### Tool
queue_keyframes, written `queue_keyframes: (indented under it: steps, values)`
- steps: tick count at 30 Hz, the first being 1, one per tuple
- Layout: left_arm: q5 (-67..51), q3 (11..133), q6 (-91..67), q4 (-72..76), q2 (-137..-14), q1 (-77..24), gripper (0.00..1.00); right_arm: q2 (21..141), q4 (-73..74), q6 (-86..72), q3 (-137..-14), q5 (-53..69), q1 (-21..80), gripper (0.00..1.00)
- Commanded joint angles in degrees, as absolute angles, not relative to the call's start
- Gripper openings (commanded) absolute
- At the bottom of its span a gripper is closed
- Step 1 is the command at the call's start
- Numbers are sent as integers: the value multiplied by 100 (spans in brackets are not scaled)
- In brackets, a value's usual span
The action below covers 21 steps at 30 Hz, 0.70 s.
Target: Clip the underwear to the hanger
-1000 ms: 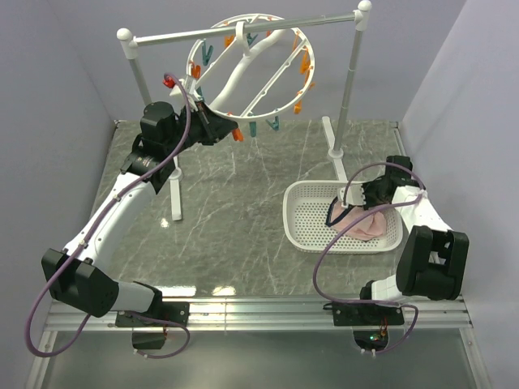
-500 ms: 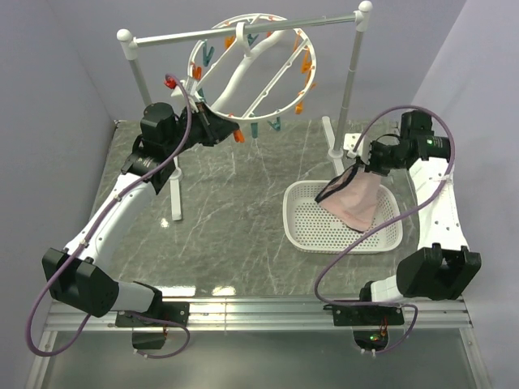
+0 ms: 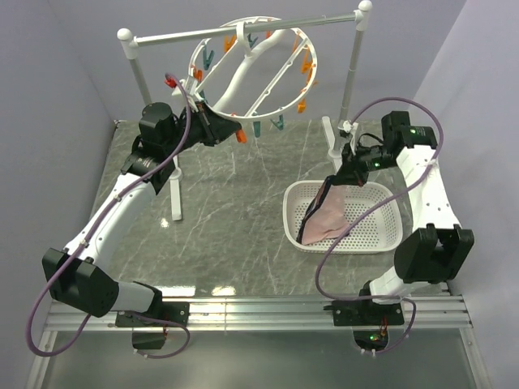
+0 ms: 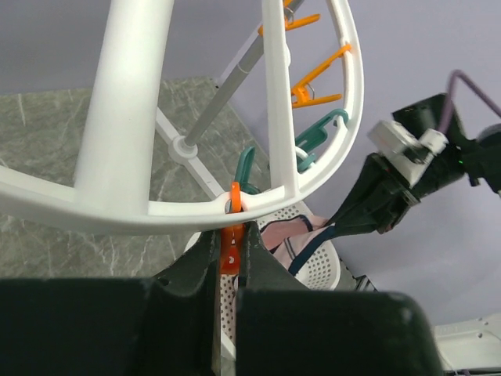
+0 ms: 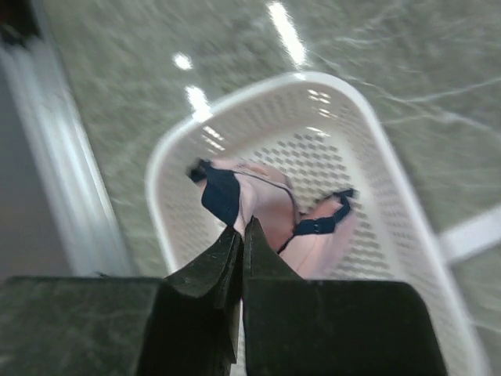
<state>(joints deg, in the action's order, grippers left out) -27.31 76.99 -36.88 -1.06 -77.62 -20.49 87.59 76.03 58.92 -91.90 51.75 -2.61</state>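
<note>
Right tool [image 3: 347, 173] pinching underwear [image 3: 328, 219], hanging below

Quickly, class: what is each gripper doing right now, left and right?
Left gripper: closed on an orange clip of the hanger.
Right gripper: closed, holding the underwear.

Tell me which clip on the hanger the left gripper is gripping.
The orange clip at the lowest part of the hanger ring, pinched between the left gripper fingers. The other orange and teal clips hang free.

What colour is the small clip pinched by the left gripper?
Orange; the small plastic clip on the round white plastic hanger shows best in the left wrist view.
</note>
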Motion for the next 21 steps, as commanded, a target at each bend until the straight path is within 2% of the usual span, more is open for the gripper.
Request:
queue_keyframes:
  steps: [1, 5, 6, 8, 14, 16, 21]
  values:
    - [-3137, 7568, -3779, 360, -7708, -2048, 0, 8912, 7973, 4400, -9378, 6159, -132, 0]
    - [-3322, 7585, -3823, 457, -7743, -2039, 0, 8528, 6605, 2720, -9211, 6732, 130, 0]
    - [-3331, 7637, -3823, 431, -7761, -2039, 0, 8395, 5748, 1854, -9089, 6785, 141, 0]
    - [-3314, 7664, -3806, 404, -7761, -2030, 0, 8053, 4664, 1084, -9018, 6768, 141, 0]
    - [-3322, 7638, -3832, 509, -7726, -2004, 0, 7577, 3607, -147, -9606, 6670, 149, 0]
    - [-3357, 7568, -3858, 580, -7708, -2004, 0, 7436, 3166, -842, -9370, 6627, 324, 0]
    - [-3463, 7497, -3824, 808, -7682, -1986, 0, 7365, 2830, -1028, -8843, 6250, 1124, 0]
